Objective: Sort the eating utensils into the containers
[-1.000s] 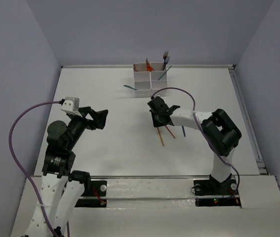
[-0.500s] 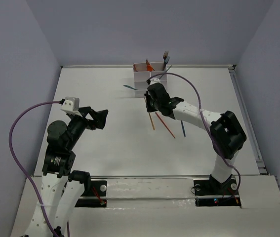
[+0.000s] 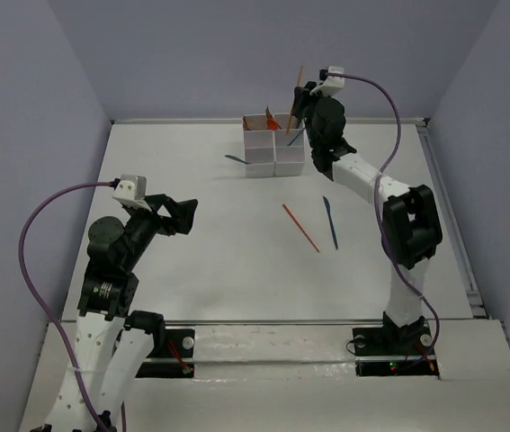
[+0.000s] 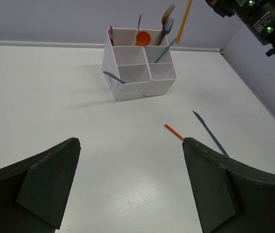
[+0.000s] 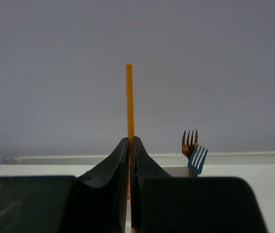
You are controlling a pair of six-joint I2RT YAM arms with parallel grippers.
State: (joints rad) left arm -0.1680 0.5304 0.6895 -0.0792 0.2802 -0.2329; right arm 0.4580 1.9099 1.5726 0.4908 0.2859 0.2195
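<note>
Counter (image 3: 192,261): white, walled on three sides. Right arm (image 3: 362,175) is stretched toward the far edge; left arm (image 3: 111,261) is parked near the left edge, its left gripper (image 3: 181,214) spread wide and holding nothing. The containers (image 4: 132,85) stand at the middle of the far edge, with an orange spoon (image 4: 143,37), a copper fork (image 5: 189,138) and a blue fork (image 5: 198,158) standing in the far boxes. Right gripper (image 5: 130,143) is clenched on a thin orange stick (image 5: 128,97), held near-upright, much of its length below the fingers. Its lower end hangs about over the far right box (the exact cell cannot be read from any view). Loose on the counter toward the right edge: a second orange stick (image 3: 300,228) and, just beside it, a teal knife (image 3: 328,221). Another teal knife (image 4: 114,77) leans at the block's left wall. Risks, as judged: the lower tip shows below the fingers, but it could meet a rim or the fork handles instead of an open cell and skid out on release. A tilted drop could leave the stick leaning over the far edge. A low descent could nudge the light block.
</note>
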